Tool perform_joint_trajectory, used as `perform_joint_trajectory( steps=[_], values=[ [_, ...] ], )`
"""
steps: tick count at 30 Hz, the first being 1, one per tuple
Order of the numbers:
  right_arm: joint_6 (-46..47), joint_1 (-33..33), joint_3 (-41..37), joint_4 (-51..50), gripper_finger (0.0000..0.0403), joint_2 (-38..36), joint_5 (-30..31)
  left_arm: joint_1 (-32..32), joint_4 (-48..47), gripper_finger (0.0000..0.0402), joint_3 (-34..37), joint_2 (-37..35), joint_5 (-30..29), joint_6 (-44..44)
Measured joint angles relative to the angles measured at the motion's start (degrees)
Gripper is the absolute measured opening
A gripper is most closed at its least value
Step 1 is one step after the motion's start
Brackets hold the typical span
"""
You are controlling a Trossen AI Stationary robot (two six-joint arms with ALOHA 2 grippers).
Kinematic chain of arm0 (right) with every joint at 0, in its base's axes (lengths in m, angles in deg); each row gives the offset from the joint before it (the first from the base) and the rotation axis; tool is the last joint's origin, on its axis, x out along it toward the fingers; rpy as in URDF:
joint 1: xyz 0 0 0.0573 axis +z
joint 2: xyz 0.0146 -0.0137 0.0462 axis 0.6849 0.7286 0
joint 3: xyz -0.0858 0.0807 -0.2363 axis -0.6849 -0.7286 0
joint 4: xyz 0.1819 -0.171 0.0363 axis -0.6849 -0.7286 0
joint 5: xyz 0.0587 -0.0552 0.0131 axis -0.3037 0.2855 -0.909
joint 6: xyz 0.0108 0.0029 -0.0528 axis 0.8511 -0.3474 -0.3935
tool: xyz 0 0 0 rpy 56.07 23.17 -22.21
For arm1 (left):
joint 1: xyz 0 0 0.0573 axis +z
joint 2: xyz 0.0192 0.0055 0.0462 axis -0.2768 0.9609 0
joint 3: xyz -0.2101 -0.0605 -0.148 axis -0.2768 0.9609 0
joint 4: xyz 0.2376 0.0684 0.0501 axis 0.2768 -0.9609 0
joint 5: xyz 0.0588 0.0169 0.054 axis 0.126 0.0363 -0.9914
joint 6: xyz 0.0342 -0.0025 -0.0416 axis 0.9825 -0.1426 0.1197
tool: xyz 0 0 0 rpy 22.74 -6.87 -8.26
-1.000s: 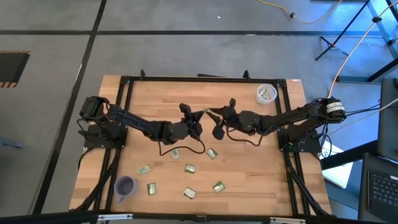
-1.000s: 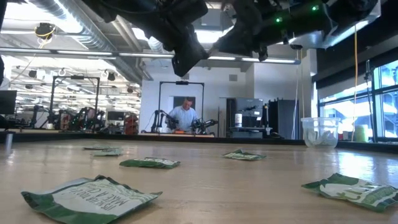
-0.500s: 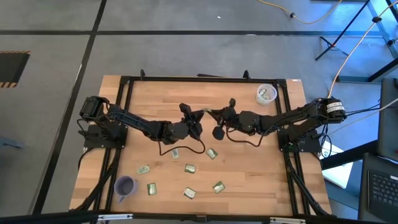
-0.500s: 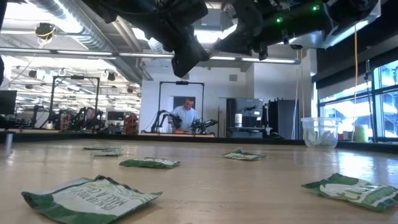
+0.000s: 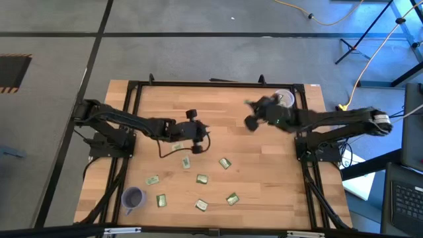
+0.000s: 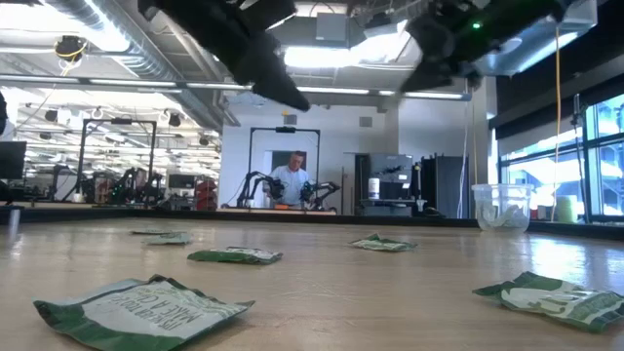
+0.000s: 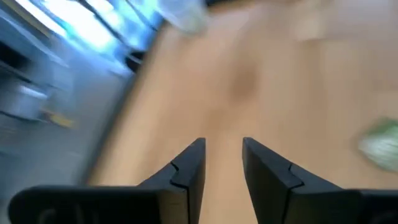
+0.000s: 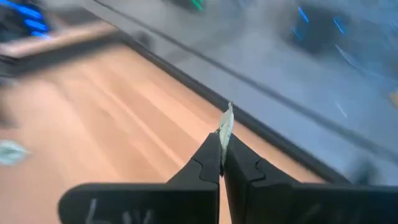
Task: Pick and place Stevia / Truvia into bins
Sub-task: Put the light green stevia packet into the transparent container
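Note:
Several pale green and white sachets lie flat on the wooden table, among them one at the centre (image 5: 225,162) and one nearer the front (image 5: 202,178); the closest shows in the low view (image 6: 146,310). The translucent white cup (image 5: 284,99) stands at the far right, the purple cup (image 5: 133,197) at the near left. My right gripper (image 5: 251,111) is raised just left of the white cup and is shut on one sachet (image 8: 225,127). My left gripper (image 7: 222,146) is open and empty above the table's middle (image 5: 201,130). My right gripper pinches one sachet between its two fingers. Only the sachet's thin edge (image 8: 226,122) shows, standing out past the shut fingertips (image 8: 214,149). The sachet is lifted clear of the table.
A black frame (image 5: 218,84) runs round the table's edge. The loose sachets lie in the near half, between the two arms' bases. The white cup (image 6: 502,207) holds some sachets. Beyond the table a person sits at a bench (image 6: 290,183).
The two grippers stood close together at the table's middle. My right gripper has swung away fast toward the far right, to the white cup, carrying the sachet. My left gripper has drawn back a little toward the table's left edge.

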Motion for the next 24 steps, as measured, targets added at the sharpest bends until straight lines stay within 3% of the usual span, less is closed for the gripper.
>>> perform_joint_trajectory(
  steps=[4, 8, 13, 17, 24],
  values=[
    [10.1, -6.9, 5.2, -23.6, 0.0004, -3.9, 0.1, 2.6, -9.2, 0.0090, 0.0, -2.2, 10.4, -7.9],
    [15.3, -14.3, 8.4, -37.7, 0.0004, -3.8, -1.7, 3.9, -15.2, 0.0086, 0.0, -2.5, 13.5, -11.7],
    [15.2, -23.7, 8.6, -43.3, 0.0003, -2.2, -2.1, 4.6, -19.9, 0.0088, 0.0, -2.5, 13.9, -14.5],
    [12.7, -30.5, 8.6, -43.9, 0.0003, 0.5, -7.1, 4.5, -21.0, 0.0088, 0.0, -2.5, 14.0, -14.5],
    [7.5, -38.4, 8.6, -43.2, 0.0009, 8.0, -9.9, 4.4, -24.5, 0.0086, 0.0, -2.5, 17.4, -17.9]
  ],
)
